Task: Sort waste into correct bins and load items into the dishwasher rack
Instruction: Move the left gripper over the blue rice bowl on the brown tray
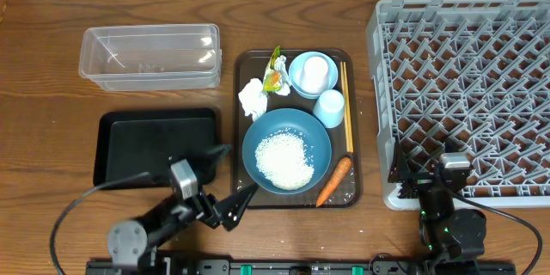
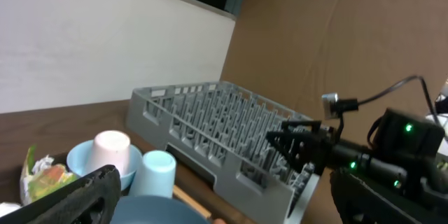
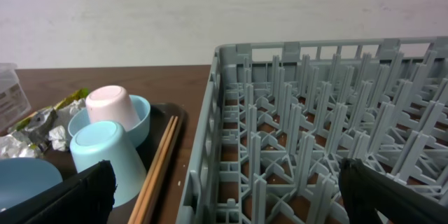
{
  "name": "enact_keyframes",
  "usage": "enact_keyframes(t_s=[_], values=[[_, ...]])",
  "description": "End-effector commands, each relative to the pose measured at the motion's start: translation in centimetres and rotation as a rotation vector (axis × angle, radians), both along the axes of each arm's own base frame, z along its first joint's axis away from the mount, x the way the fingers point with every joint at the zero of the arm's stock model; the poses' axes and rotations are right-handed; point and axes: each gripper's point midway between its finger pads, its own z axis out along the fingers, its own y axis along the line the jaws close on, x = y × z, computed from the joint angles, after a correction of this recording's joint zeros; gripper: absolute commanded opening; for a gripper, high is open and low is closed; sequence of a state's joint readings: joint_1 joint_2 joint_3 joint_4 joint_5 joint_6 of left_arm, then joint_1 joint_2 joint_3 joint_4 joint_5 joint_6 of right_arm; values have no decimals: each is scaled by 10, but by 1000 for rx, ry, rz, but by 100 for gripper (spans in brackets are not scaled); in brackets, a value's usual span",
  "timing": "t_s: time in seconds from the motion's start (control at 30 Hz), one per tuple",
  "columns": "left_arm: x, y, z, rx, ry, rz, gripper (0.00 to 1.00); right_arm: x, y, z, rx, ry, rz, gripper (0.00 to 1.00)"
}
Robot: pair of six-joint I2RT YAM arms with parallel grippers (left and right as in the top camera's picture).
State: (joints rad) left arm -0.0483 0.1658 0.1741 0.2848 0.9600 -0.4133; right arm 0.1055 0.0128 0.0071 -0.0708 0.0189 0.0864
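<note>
**Landmark:** brown serving tray (image 1: 251, 64), mid-desk (image 1: 51, 94).

**On it:**
- large dark-blue bowl (image 1: 288, 120), near half, holding loose rice (image 1: 284, 160)
- carrot (image 1: 333, 181), near right corner
- tissue (image 1: 253, 97) and wrapper (image 1: 275, 73), far left
- small light-blue bowl (image 1: 296, 82), far middle, with the white cup (image 1: 315, 73) inverted inside
- pale-blue cup (image 1: 329, 107), just nearer
- chopsticks (image 1: 345, 103), along the right rim

**Left of it:** black tray (image 1: 155, 146), with the clear tub (image 1: 150, 56) beyond. Both are empty, probably placed to take waste.

**Right of it:** dishwasher rack (image 1: 468, 77), unloaded.

**Left tool** (image 1: 243, 169): spread wide, holding nothing, at the near left corner.

**Right tool** (image 3: 224, 192): likewise wide and empty, to the right, at the rack's near edge.

Nothing sorted yet.
</note>
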Motion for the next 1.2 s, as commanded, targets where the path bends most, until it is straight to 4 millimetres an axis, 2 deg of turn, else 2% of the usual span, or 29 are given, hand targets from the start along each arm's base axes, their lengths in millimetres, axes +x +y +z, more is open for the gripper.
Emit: enact_keyframes(t_s=[0.0,0.17,0.27,0.33,0.5,0.63,0.77,0.9,1.0,1.07,1.17], values=[[12,-1,8,48,49,-4,98,-1,6,-2,-13,3,26,99],[54,8,-17,110,387,89,98,-1,6,-2,-13,3,26,99],[66,8,-28,158,544,77,98,-1,6,-2,-13,3,26,99],[68,3,-27,153,604,31,98,-1,6,-2,-13,3,26,99],[62,-15,-10,108,566,-143,98,-1,6,-2,-13,3,26,99],[63,-15,-9,97,576,-141,98,-1,6,-2,-13,3,26,100],[76,-6,-17,131,640,-1,98,-1,6,-2,-13,3,26,99],[86,25,-38,294,777,303,98,-1,6,-2,-13,3,26,99],[82,45,-41,435,822,466,98,-1,6,-2,-13,3,26,99],[82,42,-34,476,794,486,98,-1,6,-2,-13,3,26,99],[78,18,-24,455,750,388,98,-1,6,-2,-13,3,25,99]])
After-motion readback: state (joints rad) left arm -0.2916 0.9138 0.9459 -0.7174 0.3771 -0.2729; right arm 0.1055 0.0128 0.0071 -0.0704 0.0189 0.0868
